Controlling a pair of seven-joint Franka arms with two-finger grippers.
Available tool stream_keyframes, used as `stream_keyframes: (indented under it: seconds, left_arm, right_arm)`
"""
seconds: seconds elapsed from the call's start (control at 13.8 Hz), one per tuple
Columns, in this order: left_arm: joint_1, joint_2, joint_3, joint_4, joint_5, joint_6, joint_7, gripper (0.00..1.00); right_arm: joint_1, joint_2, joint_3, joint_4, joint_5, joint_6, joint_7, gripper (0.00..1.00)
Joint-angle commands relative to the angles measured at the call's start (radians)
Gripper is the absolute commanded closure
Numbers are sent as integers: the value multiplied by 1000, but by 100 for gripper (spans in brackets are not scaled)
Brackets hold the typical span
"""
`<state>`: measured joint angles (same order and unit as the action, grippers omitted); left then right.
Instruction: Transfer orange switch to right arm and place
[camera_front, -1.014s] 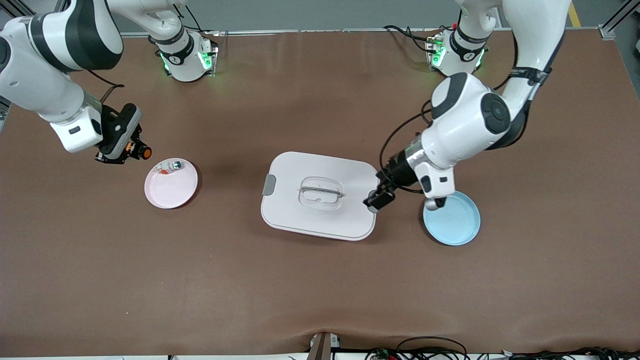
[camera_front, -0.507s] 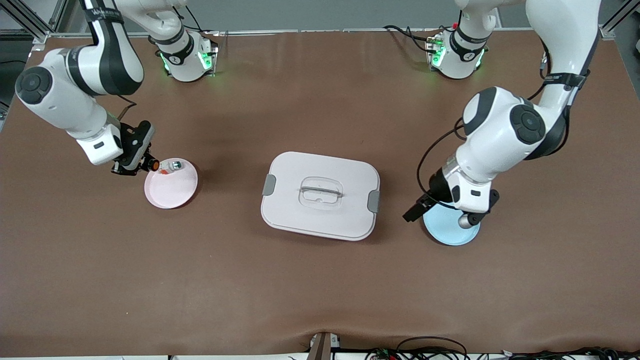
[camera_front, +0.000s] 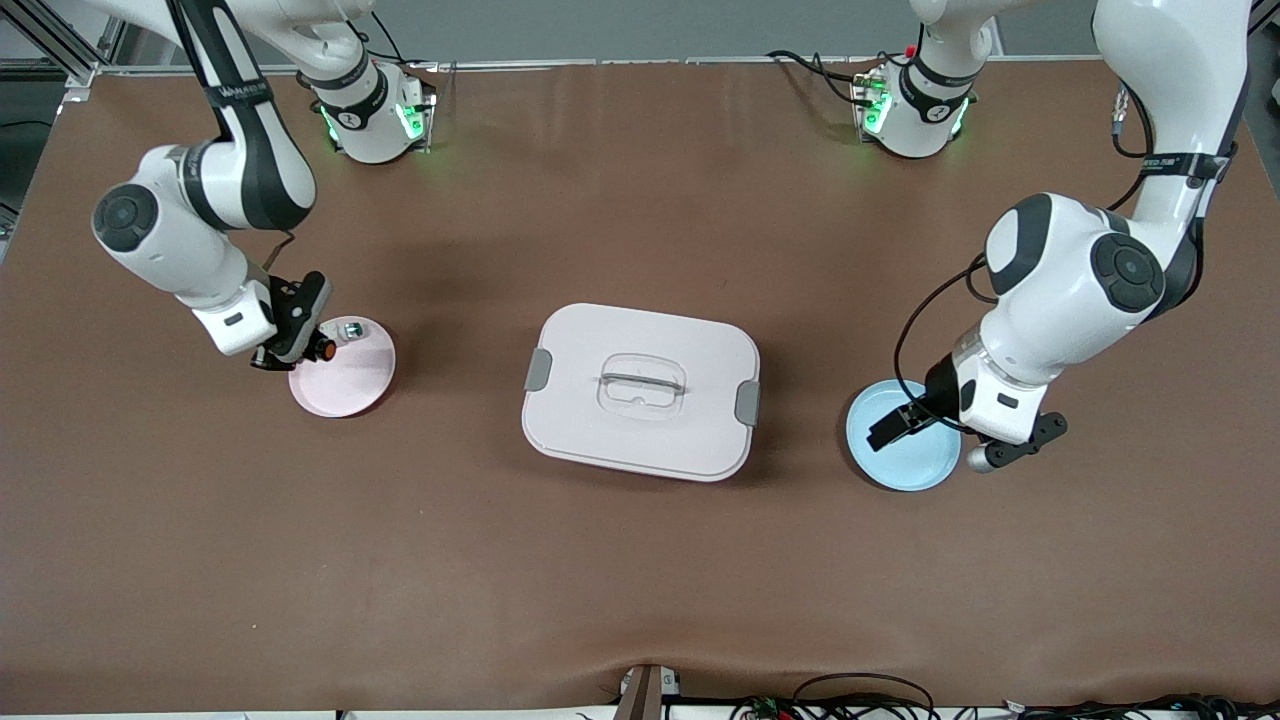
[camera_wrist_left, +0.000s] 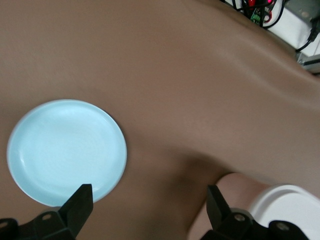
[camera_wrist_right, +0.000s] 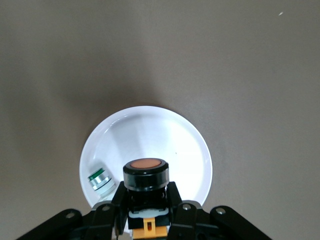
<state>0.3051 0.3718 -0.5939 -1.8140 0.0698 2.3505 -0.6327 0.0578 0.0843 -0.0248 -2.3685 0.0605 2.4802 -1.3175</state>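
Note:
My right gripper (camera_front: 310, 349) is shut on the orange switch (camera_front: 322, 350), a black blocky part with a round orange button end. It holds the switch low over the rim of the pink plate (camera_front: 345, 388) at the right arm's end of the table. In the right wrist view the switch (camera_wrist_right: 146, 172) sits between the fingers of that gripper (camera_wrist_right: 146, 196), button end out over the plate (camera_wrist_right: 165, 135). My left gripper (camera_front: 892, 428) is open and empty over the blue plate (camera_front: 905, 458). The left wrist view shows its jaws (camera_wrist_left: 149, 199) wide apart beside that plate (camera_wrist_left: 65, 150).
A small whitish piece with a green tip (camera_front: 351, 329) lies on the pink plate close to the switch, and also shows in the right wrist view (camera_wrist_right: 101, 180). A white lidded container (camera_front: 640, 390) with grey latches stands in the middle of the table.
My right gripper has carried the switch down and toward the pink plate. My left arm has drawn away from the container and now hangs over the blue plate.

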Motion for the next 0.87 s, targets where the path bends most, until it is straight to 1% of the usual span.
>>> stream_keyframes:
  seconds: [0.0, 0.14, 0.29, 0.43, 0.8]
  left_arm:
    - [26, -50, -6, -33, 83, -48, 131, 0]
    - [57, -62, -7, -36, 97, -53, 232, 0]
    - [98, -85, -9, -45, 97, -68, 348, 0]
    - [126, -102, -9, -42, 97, -92, 431, 0]
    - [169, -172, -11, -7, 91, -181, 450, 0]
  right_arm:
    - [-16, 70, 16, 2, -13, 77, -51, 100]
    - [-15, 113, 16, 0, -13, 130, -60, 100]
    - [-15, 150, 16, 5, -11, 146, -66, 100]
    - [-15, 167, 16, 5, -11, 163, -68, 100]
    - [-23, 203, 16, 11, -11, 186, -132, 100]
